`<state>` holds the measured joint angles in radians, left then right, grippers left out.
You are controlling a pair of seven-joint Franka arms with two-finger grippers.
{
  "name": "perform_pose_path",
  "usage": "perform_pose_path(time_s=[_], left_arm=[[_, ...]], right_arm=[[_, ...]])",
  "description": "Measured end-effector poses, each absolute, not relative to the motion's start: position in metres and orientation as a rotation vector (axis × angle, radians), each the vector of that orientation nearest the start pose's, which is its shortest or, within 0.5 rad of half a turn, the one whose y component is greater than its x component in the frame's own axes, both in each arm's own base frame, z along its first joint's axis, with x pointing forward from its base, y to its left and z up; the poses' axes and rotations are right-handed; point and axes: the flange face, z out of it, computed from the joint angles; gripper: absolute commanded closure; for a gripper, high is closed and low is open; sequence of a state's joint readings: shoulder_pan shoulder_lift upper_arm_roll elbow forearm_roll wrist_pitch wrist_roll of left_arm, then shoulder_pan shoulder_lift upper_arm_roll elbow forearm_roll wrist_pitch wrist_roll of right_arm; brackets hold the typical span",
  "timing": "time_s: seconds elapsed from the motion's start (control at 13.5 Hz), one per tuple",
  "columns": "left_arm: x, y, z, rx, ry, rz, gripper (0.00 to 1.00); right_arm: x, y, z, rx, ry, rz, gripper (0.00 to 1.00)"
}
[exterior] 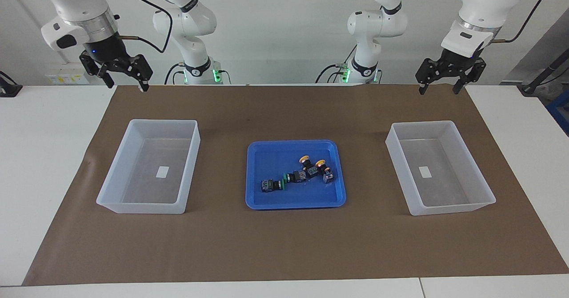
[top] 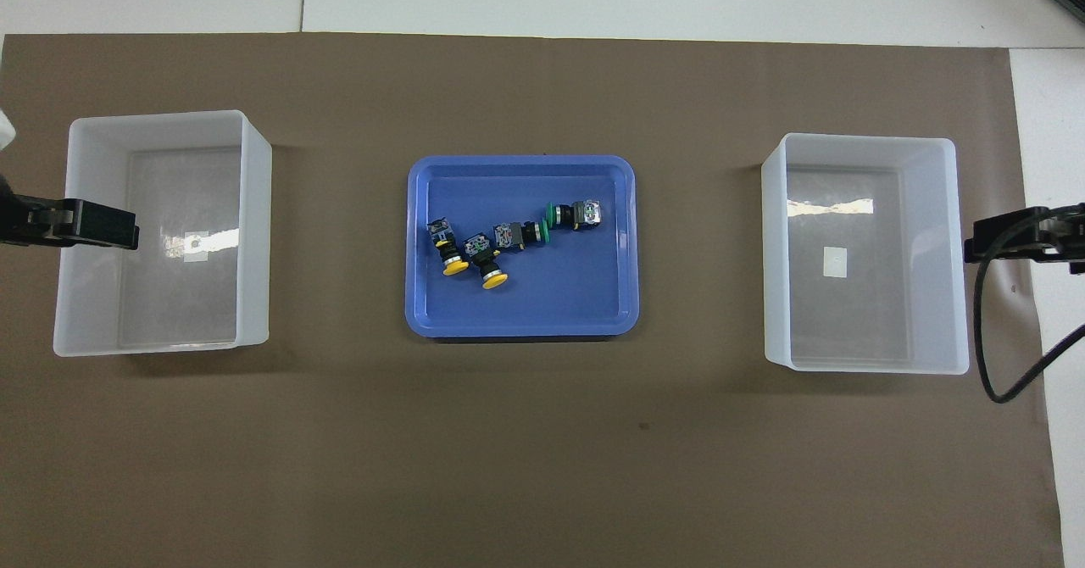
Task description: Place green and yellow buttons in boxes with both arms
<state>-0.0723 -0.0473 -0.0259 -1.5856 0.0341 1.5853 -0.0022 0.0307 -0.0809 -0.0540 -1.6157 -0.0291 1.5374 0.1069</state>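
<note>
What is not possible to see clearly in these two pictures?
- Overhead view: left gripper and right gripper, mostly cut off by the side edges.
- Both views: labels in the boxes, too small to read.
- Both views: green buttons, caps too small to tell whether touching.

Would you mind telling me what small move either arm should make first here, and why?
Probably the left hand should swing in over the blue tray and come down toward a yellow button. All four buttons lie clustered in that tray, both boxes hold none, and both hands, the right hand too, hang open high up by the two boxes, holding nothing.
</note>
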Motion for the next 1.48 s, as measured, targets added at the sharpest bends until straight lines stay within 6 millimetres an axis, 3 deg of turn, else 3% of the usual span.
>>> perform_pose_path(time_s=[0.37,0.67,0.89,1.19,1.48], left_arm=[[0.579,-0.053,0.628,-3.12,0.147,0.006,0.0],[0.58,-0.053,0.63,-3.12,0.145,0.016,0.0],[0.58,-0.053,0.63,-3.119,0.145,0.024,0.0],[0.579,-0.052,0.629,-3.119,0.142,0.039,0.0],[0.579,-0.045,0.628,-3.119,0.124,0.042,0.0]], right_arm=[[0.526,-0.016,0.644,-3.16,0.205,-0.006,0.0],[0.525,-0.016,0.641,-3.159,0.223,0.002,0.0],[0.526,-0.009,0.64,-3.147,0.344,-0.006,0.0],[0.541,0.028,0.619,-3.119,0.482,-0.083,0.0],[0.573,0.09,0.557,-3.07,0.627,-0.142,0.0]])
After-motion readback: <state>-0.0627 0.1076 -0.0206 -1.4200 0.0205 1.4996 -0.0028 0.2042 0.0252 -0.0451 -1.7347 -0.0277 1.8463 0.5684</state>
